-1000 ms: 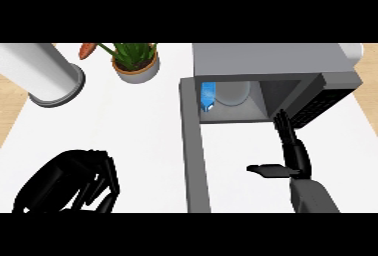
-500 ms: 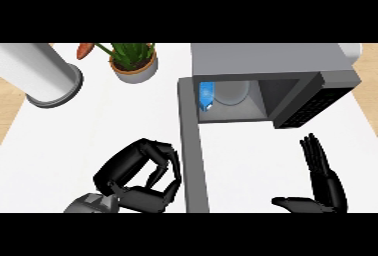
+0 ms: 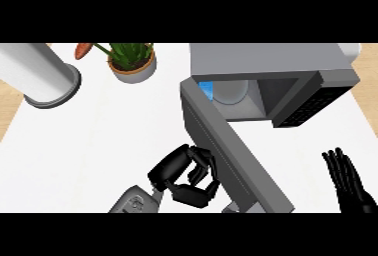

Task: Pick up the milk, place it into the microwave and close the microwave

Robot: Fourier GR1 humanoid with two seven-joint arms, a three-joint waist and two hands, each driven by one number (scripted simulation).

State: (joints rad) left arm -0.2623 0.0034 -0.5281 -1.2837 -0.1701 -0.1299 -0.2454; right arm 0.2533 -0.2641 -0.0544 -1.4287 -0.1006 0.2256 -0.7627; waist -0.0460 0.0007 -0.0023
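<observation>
White tabletop point(image 3: 111, 130) fills the head view, with a potted plant point(image 3: 131, 59) and a tall pale cylinder point(image 3: 40, 75) up at the far left. At the right stands the microwave point(image 3: 273, 65), its door point(image 3: 232, 150) swung wide open and reaching down toward the near edge. Inside the cavity, at the left, a bit of blue and white shows: that looks like the milk point(image 3: 209, 91), so it sits in the microwave already. Now the left hand point(image 3: 184, 175) is tucked against the outer face of the door, fingers curled in on themselves, nothing visibly held. Down in the lower right corner the right hand point(image 3: 347, 177) rests with straight fingers pointing up, apart from everything.

By my reading the placing is done and the closing is the step in hand. What the next move calls for, I'd say, is a sweep of that left hand rightward and away, swinging the door round on its hinge until it meets the front of the microwave.
</observation>
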